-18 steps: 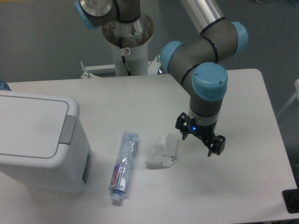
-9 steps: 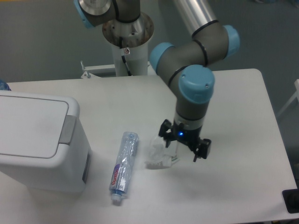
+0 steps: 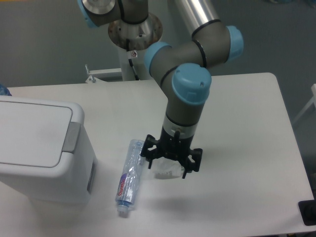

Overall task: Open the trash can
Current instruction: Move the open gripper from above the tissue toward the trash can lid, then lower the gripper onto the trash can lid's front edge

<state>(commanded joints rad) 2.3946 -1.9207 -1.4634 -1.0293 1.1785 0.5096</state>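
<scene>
1. A clear plastic bottle [image 3: 130,177] lies flat on the white table [image 3: 247,123], near the front edge. Its cap points to the front.
2. Just right of the bottle sits a crumpled bit of clear wrapper [image 3: 168,169].
3. The gripper [image 3: 171,159] hangs right over the wrapper. Its two black fingers [image 3: 148,151] are spread wide apart, and nothing is held between them.
4. The trash can [image 3: 42,153] stands at the left side of the table, left of the bottle. It is big and white, and its flat lid is shut. The grey push tab [image 3: 72,137] sits on its right rim.
5. The grey and blue arm [image 3: 190,94] goes up and back to its round base [image 3: 134,29] behind the table.
</scene>
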